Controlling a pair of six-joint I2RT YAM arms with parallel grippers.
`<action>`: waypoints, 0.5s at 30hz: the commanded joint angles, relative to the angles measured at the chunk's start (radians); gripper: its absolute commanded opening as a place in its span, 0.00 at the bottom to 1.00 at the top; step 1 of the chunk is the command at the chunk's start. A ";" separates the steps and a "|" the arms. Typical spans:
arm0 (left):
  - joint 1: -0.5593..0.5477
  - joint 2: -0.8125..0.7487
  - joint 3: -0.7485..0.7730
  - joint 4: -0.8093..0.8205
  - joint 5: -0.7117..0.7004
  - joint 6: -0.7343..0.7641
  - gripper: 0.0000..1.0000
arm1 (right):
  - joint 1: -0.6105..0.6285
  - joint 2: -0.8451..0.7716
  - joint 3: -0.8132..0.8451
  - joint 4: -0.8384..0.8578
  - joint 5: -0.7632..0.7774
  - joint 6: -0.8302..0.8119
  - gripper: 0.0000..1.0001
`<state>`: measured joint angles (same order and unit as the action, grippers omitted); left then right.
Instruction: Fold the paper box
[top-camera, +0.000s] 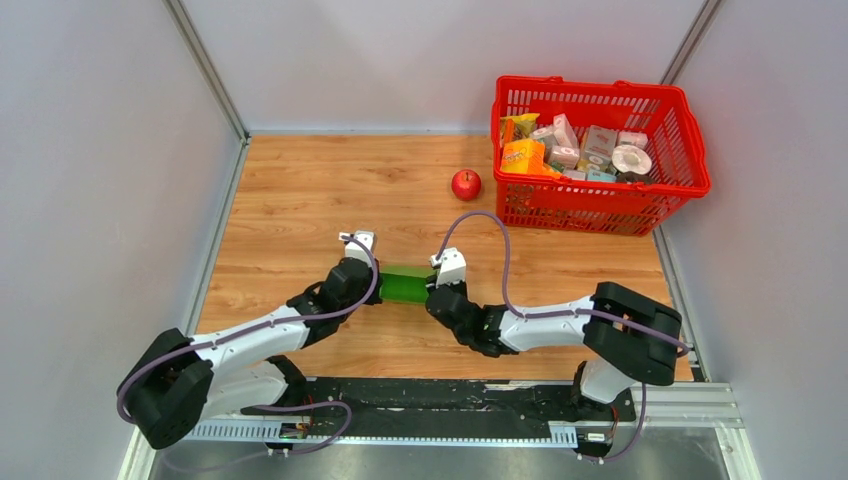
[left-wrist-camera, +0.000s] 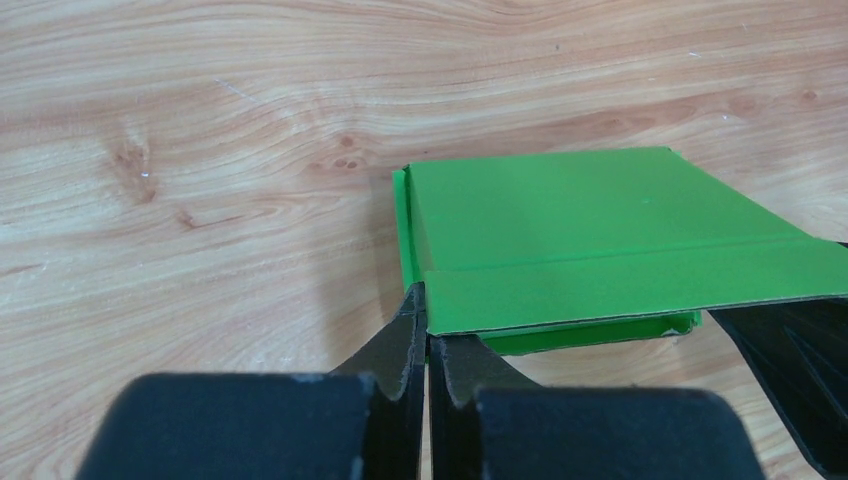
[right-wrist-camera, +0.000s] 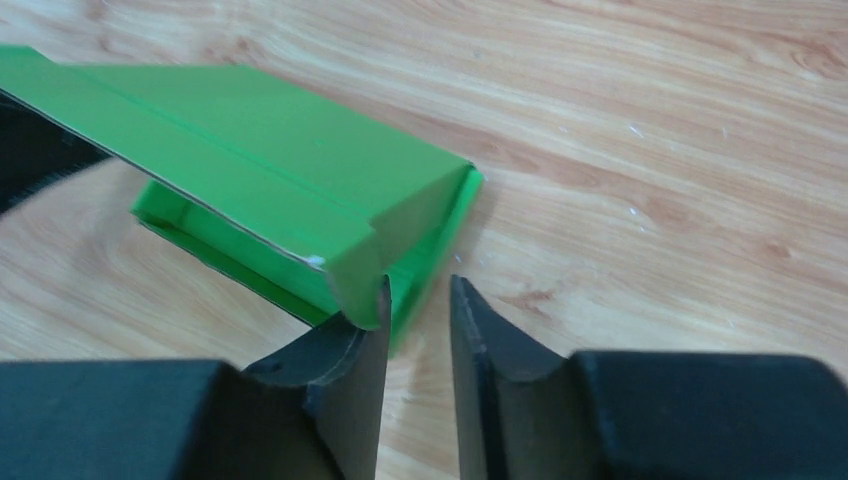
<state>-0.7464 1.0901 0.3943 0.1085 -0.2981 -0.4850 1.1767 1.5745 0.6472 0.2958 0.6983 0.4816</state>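
Note:
The paper box (top-camera: 405, 285) is bright green and lies partly folded on the wooden table, between my two grippers. In the left wrist view the box (left-wrist-camera: 580, 220) shows a flat top panel with a flap folded over its near edge. My left gripper (left-wrist-camera: 427, 320) is shut on the side wall at the box's near left corner, and it also shows in the top view (top-camera: 378, 285). In the right wrist view the box (right-wrist-camera: 260, 170) lies to the left. My right gripper (right-wrist-camera: 415, 295) is open at its right end, the left finger touching the corner; it shows in the top view too (top-camera: 432, 292).
A red apple (top-camera: 466, 184) lies on the table behind the box. A red plastic basket (top-camera: 600, 90) with several small printed packages stands at the back right. Grey walls enclose the table on the left, back and right.

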 joint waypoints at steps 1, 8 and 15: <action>-0.010 -0.022 -0.018 0.005 -0.018 -0.010 0.01 | 0.006 -0.079 0.025 -0.171 -0.018 0.063 0.35; -0.027 -0.055 -0.029 -0.019 -0.058 0.010 0.01 | -0.008 -0.324 -0.023 -0.410 -0.210 0.141 0.76; -0.057 -0.056 0.008 -0.066 -0.122 0.014 0.01 | -0.261 -0.387 0.118 -0.613 -0.581 0.500 0.80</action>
<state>-0.7872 1.0409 0.3721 0.0761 -0.3672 -0.4839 1.0489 1.1923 0.6800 -0.1852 0.3561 0.7334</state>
